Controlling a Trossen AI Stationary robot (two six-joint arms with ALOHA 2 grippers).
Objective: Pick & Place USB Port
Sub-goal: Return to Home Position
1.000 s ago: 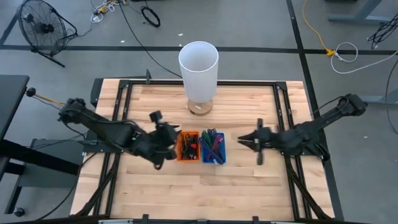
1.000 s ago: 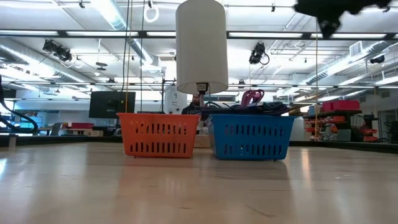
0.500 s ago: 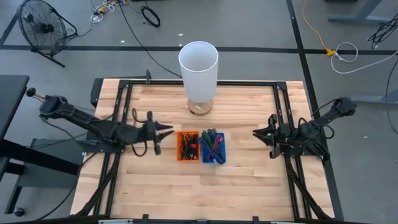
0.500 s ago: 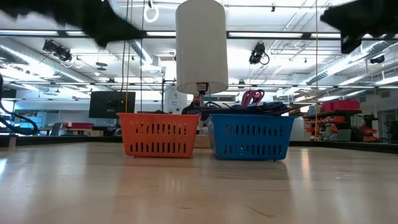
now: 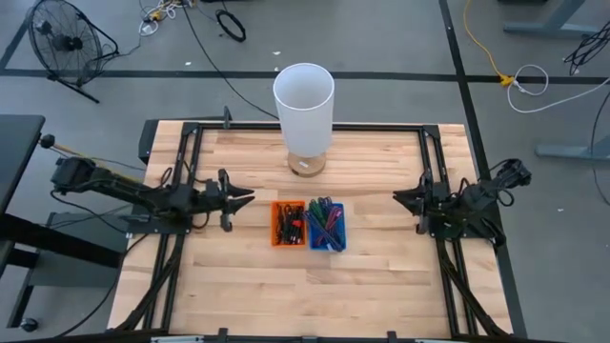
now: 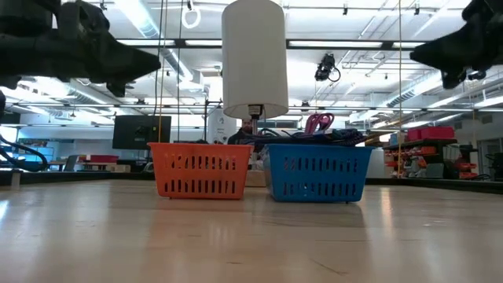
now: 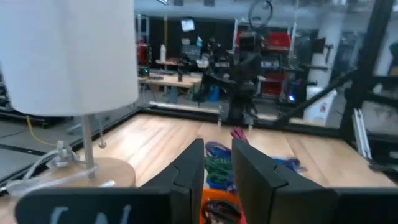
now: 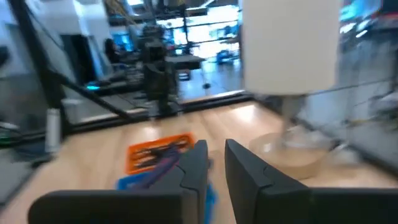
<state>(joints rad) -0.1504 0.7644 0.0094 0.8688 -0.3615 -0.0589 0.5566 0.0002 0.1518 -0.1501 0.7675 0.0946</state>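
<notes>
Orange (image 5: 288, 223) and blue (image 5: 326, 225) baskets of cables are set touching at the tabletop (image 5: 381, 276) centre; no single USB port can be told apart. Left gripper (image 5: 238, 195) at nine o'clock and right gripper (image 5: 405, 198) at three o'clock are held with jaws narrow and empty. A tangled neighbouring cable could be dragged out if the cluttered pile is pinched blindly.

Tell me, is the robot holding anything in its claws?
No. The left gripper and the right gripper are both empty, with nothing between their fingers.

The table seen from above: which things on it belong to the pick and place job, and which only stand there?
For the job:
- orange basket
- blue basket
- left gripper, beside the orange basket
- right gripper, near the table's right edge

Only standing there:
- white lamp, behind the baskets
- floor fan, off the table
</notes>
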